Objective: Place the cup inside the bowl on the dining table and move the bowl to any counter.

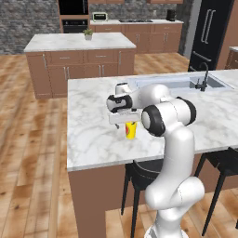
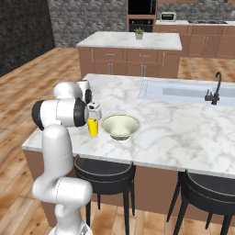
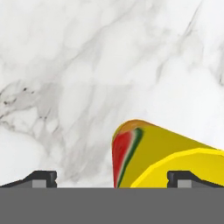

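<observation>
The yellow cup [image 1: 131, 130] with a red patch stands upright on the marble dining table [image 1: 93, 135], near its front edge. My gripper [image 1: 123, 123] hangs open just above it and a little to one side, holding nothing. In the hand view the cup [image 3: 162, 157] lies close below, towards the right fingertip [image 3: 183, 178], while the gripper [image 3: 113, 179] stays apart from it. From the right base view the cream bowl [image 2: 120, 126] sits right beside the cup [image 2: 93, 127], and the gripper [image 2: 94, 114] hovers over the cup on the table [image 2: 183, 128].
A sink [image 2: 183, 92] with a black faucet [image 2: 215, 89] is set in the table's far side. Black stools [image 2: 103, 167] stand under the front edge. The island counter [image 2: 128, 40] with a small plant [image 2: 139, 33] stands beyond, across open wooden floor.
</observation>
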Available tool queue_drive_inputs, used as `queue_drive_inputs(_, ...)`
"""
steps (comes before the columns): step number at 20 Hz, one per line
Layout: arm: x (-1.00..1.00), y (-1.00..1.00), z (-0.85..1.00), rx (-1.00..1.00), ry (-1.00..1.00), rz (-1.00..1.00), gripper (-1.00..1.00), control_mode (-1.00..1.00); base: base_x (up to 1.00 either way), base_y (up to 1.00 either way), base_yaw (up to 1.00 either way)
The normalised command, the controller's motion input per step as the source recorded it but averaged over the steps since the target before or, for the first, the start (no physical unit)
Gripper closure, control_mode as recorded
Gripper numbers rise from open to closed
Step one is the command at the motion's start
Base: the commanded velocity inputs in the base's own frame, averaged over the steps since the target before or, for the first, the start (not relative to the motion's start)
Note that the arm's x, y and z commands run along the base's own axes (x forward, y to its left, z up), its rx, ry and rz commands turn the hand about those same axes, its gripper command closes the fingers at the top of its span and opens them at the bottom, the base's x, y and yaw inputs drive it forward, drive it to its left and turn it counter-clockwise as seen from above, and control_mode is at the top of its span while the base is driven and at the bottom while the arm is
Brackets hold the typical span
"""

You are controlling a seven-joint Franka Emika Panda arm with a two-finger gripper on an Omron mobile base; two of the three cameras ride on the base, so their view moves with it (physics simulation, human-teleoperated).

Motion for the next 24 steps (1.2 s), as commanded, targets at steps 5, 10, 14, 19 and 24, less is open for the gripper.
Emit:
queue_drive_inputs(5, 0.0, 0.0, 0.0, 0.0, 0.0, 0.0, -1.0, -1.0, 0.0, 0.0, 0.0)
queue_drive_inputs(10, 0.0, 0.0, 0.0, 0.0, 0.0, 0.0, 1.0, -1.0, 0.0, 0.0, 0.0)
queue_drive_inputs(14, 0.0, 0.0, 0.0, 0.0, 0.0, 0.0, 1.0, -1.0, 0.0, 0.0, 0.0)
queue_drive_inputs(19, 0.0, 0.0, 0.0, 0.0, 0.0, 0.0, 1.0, -1.0, 0.0, 0.0, 0.0)
queue_drive_inputs(24, -0.04, 0.0, 0.12, 0.0, 0.0, 0.0, 1.0, -1.0, 0.0, 0.0, 0.0)
